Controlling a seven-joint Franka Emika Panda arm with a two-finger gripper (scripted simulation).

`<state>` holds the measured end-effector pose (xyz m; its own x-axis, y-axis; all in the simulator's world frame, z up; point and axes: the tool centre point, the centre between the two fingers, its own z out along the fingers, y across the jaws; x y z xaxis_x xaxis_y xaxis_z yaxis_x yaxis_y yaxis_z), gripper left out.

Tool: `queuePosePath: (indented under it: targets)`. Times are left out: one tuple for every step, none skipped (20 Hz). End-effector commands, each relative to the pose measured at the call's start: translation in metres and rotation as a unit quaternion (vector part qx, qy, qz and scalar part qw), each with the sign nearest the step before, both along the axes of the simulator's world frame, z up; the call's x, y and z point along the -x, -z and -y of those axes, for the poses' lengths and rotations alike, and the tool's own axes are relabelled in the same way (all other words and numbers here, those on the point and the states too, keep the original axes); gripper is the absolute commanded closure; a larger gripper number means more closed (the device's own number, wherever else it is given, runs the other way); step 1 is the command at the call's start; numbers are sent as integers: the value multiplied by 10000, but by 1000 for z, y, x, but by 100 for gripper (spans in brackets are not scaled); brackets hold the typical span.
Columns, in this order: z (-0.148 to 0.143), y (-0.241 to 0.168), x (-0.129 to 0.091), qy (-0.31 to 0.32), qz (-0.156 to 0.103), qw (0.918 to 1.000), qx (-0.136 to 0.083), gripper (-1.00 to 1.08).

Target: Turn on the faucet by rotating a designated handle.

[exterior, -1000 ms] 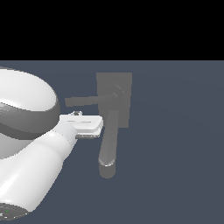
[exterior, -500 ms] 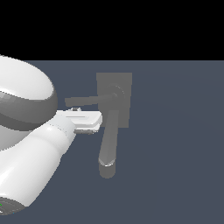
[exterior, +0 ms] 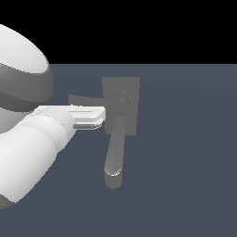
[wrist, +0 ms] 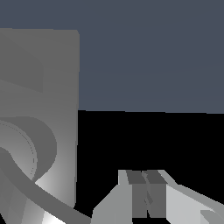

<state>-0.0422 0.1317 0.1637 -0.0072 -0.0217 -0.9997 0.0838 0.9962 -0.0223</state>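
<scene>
The grey faucet shows in the exterior view with its flat base plate (exterior: pixel 128 97), and its thick spout (exterior: pixel 115 152) reaches toward the camera. The thin handle (exterior: pixel 81 100) juts from the round hub toward the exterior view's left. My white gripper (exterior: pixel 101 116) lies just below the handle and beside the hub; I cannot tell if it touches the bar. In the wrist view the gripper (wrist: pixel 146 178) has its fingers pressed together with nothing between them. The base plate (wrist: pixel 52 78) and the round hub (wrist: pixel 26 148) fill the side of that view.
My bulky white arm (exterior: pixel 28 139) covers the exterior view's left side. The floor (exterior: pixel 185 162) is a plain dark blue-grey surface around the faucet. No other objects show.
The gripper has moved up in the exterior view, from beside the spout's upper part to just under the handle. The handle has turned slightly upward; the spout has not moved.
</scene>
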Motion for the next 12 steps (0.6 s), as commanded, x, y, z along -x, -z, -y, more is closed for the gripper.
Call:
queuePosePath:
  targets:
    - [-2, -13, 0, -6, 25, 10000, -7, 108]
    - [-3, -17, 0, -8, 27, 10000, -6, 108]
    - [-3, -17, 0, -8, 27, 10000, -6, 108]
    - [-1, -8, 0, 4, -11, 10000, -1, 108]
    - [0, -12, 0, 4, -11, 10000, -1, 108]
    - [1, -15, 0, 3, -8, 10000, -1, 108]
    - [2, -18, 0, 3, -8, 10000, -1, 108]
    - [3, -22, 0, 2, -4, 10000, -2, 108]
    - [4, -25, 0, 2, -4, 10000, -2, 108]
    - [5, -29, 0, 1, -1, 10000, -3, 108]
    - [6, -32, 0, 1, -1, 10000, -3, 108]
    - [7, -36, 1, 0, 2, 10000, -3, 108]
